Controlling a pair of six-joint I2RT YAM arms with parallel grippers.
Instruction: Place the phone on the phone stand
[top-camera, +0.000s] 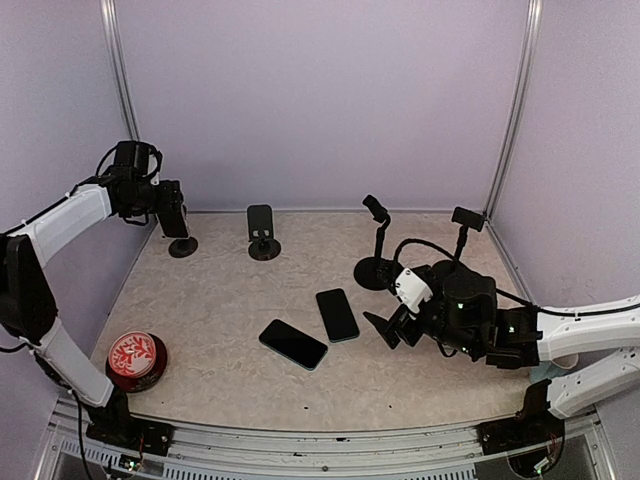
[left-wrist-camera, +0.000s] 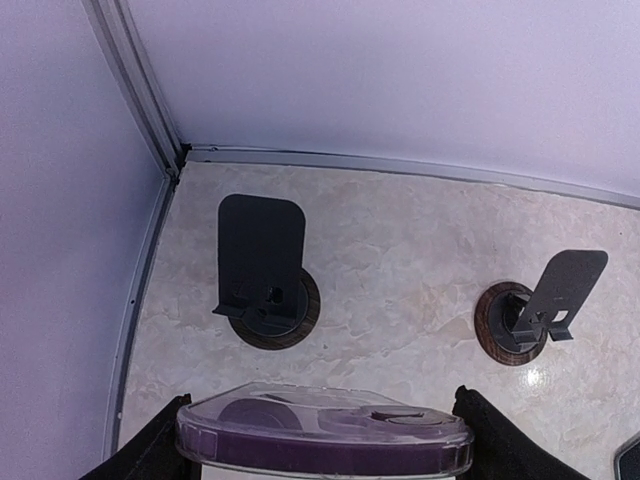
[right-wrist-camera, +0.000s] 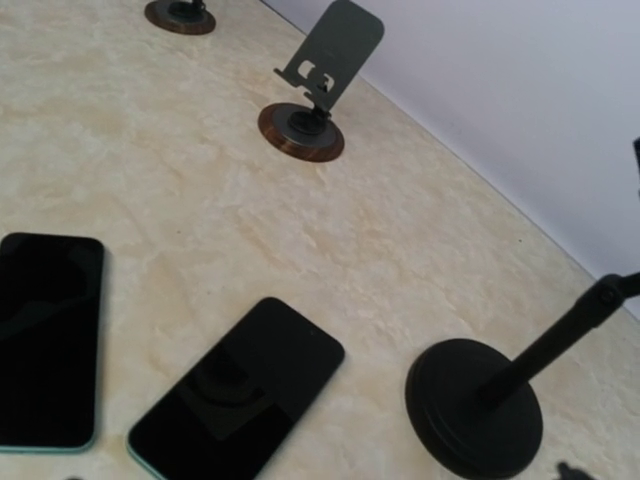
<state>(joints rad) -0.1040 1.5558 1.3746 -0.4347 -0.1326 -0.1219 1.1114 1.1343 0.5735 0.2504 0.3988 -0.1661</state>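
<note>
- From above, the left arm (top-camera: 70, 215) reaches up and back into the far left corner. Its left end effector (top-camera: 173, 218) is tipped down just over the corner stand (top-camera: 183, 246), which I read as lining up for a set-down. What it carries is hard to make out from here.
- In the same view the right arm (top-camera: 580, 325) reaches out above the counter (top-camera: 220, 300). The right end effector (top-camera: 386, 328) is spread wide with nothing in it, just beside the nearer phone (top-camera: 337, 314). The farther phone (top-camera: 293, 343) lies flat a little beyond.
- At the left wrist, the fingers (left-wrist-camera: 150, 460) stand wide apart yet clamp a purple phone (left-wrist-camera: 325, 440) in a clear case, seen edge-on. Gripping it across its width looks meant to leave its back free to lean on the bare plate of the corner stand below. A second stand (left-wrist-camera: 545, 300) sits empty to the right.
- The right wrist hovers well above the counter, and its own fingers barely show. Both loose phones lie screen-up ahead. A pole base (right-wrist-camera: 475, 405) stands close on the right, likely something to steer around.
</note>
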